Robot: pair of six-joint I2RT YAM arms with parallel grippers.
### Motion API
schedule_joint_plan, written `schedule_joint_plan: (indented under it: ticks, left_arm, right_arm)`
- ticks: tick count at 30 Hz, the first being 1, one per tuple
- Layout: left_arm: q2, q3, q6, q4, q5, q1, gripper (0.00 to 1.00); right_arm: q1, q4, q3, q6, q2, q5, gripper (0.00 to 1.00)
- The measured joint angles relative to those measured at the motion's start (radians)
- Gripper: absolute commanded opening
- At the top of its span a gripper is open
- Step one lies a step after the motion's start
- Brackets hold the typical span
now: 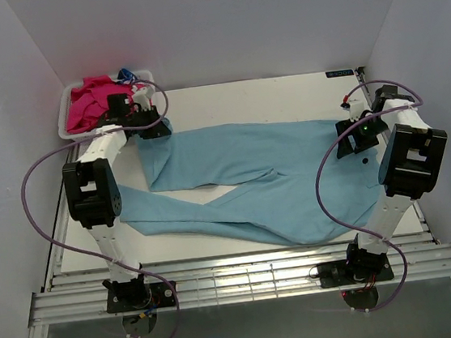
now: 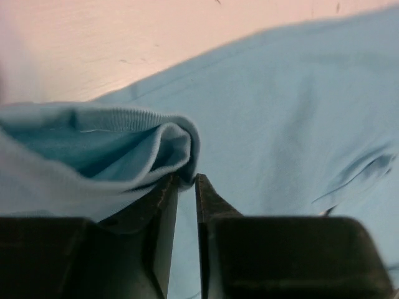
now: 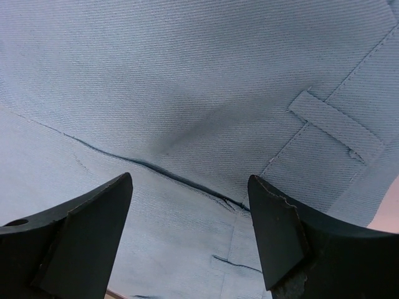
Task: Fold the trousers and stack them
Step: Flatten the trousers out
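Note:
The light blue trousers (image 1: 242, 175) lie spread on the white table (image 1: 241, 94), waist at the right and both legs running left. My left gripper (image 1: 151, 122) is at the far leg's end, at the back left. In the left wrist view the gripper (image 2: 186, 179) is shut on the ribbed cuff (image 2: 124, 134), which is lifted in a fold over flat trouser cloth (image 2: 280, 124). My right gripper (image 1: 351, 140) is over the waist. In the right wrist view it (image 3: 190, 180) is open just above the cloth (image 3: 187, 81), near a belt loop (image 3: 336, 124) and a pocket seam.
A white basket (image 1: 64, 122) with magenta garments (image 1: 91, 99) stands at the back left corner, right behind the left gripper. White walls close in the table on three sides. A slatted metal rail (image 1: 238, 278) runs along the near edge at the arm bases.

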State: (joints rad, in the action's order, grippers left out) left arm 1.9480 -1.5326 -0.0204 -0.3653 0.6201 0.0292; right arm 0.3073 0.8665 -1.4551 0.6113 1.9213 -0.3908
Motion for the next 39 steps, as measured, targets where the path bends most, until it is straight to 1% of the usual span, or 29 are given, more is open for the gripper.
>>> schedule_joint_plan:
  ticks: [1,2,3,5,9,12,14,18,20,23,27,29,30,31,34,36,37,39]
  left_arm:
    - [0.029,-0.018,0.006,-0.016,-0.009,-0.032,0.52]
    - [0.058,-0.038,0.006,-0.036,-0.018,-0.057,0.75]
    - [0.073,-0.049,0.016,-0.047,-0.026,-0.090,0.78]
    - [0.085,-0.056,0.008,-0.074,-0.052,-0.132,0.79]
    - [0.079,-0.056,0.036,-0.108,-0.114,-0.143,0.78]
    - [0.068,-0.056,0.058,-0.113,-0.183,-0.120,0.71]
    - [0.066,-0.056,0.075,-0.112,-0.227,-0.108,0.69]
    - [0.075,-0.064,0.119,-0.109,-0.293,-0.099,0.70]
    - [0.109,-0.108,0.151,-0.117,-0.314,-0.101,0.73]
    - [0.162,-0.150,0.191,-0.098,-0.327,-0.103,0.75]
    - [0.199,-0.154,0.228,-0.116,-0.331,-0.109,0.73]
    - [0.217,-0.178,0.242,-0.129,-0.337,-0.113,0.68]
    - [0.224,-0.189,0.245,-0.136,-0.336,-0.113,0.63]
    - [0.229,-0.195,0.251,-0.137,-0.336,-0.114,0.48]
    - [0.240,-0.195,0.267,-0.119,-0.334,-0.113,0.30]
    - [0.238,-0.177,0.276,-0.113,-0.329,-0.111,0.30]
    - [0.234,-0.163,0.281,-0.108,-0.326,-0.111,0.33]
    - [0.225,-0.134,0.288,-0.106,-0.323,-0.109,0.43]
  right_arm:
    - [0.000,0.000,0.000,-0.001,0.000,0.000,0.81]
    - [0.000,0.001,0.000,-0.001,0.000,0.000,0.81]
    - [0.000,0.002,0.000,-0.001,0.000,0.000,0.82]
    - [0.000,0.007,-0.002,-0.001,0.000,0.000,0.82]
    - [0.000,0.016,-0.002,0.000,0.000,0.000,0.82]
    - [0.000,0.019,-0.002,-0.001,0.000,0.000,0.82]
    - [0.000,0.020,-0.002,-0.001,0.000,-0.001,0.82]
    - [0.000,0.019,-0.002,-0.001,0.000,0.002,0.81]
    - [0.000,0.017,0.000,0.000,0.000,0.010,0.81]
    - [0.000,-0.003,0.023,0.000,0.000,0.027,0.80]
    - [0.000,-0.024,0.057,0.001,0.013,0.055,0.79]
    - [0.000,-0.038,0.065,0.000,0.034,0.072,0.79]
    - [0.000,-0.043,0.063,-0.002,0.042,0.078,0.78]
    - [0.000,-0.047,0.062,-0.003,0.042,0.082,0.78]
    - [-0.002,-0.050,0.062,-0.006,0.043,0.092,0.78]
    - [-0.004,-0.051,0.062,-0.006,0.043,0.096,0.78]
    - [-0.005,-0.051,0.062,-0.007,0.043,0.099,0.78]
    - [-0.007,-0.051,0.062,-0.007,0.043,0.102,0.78]
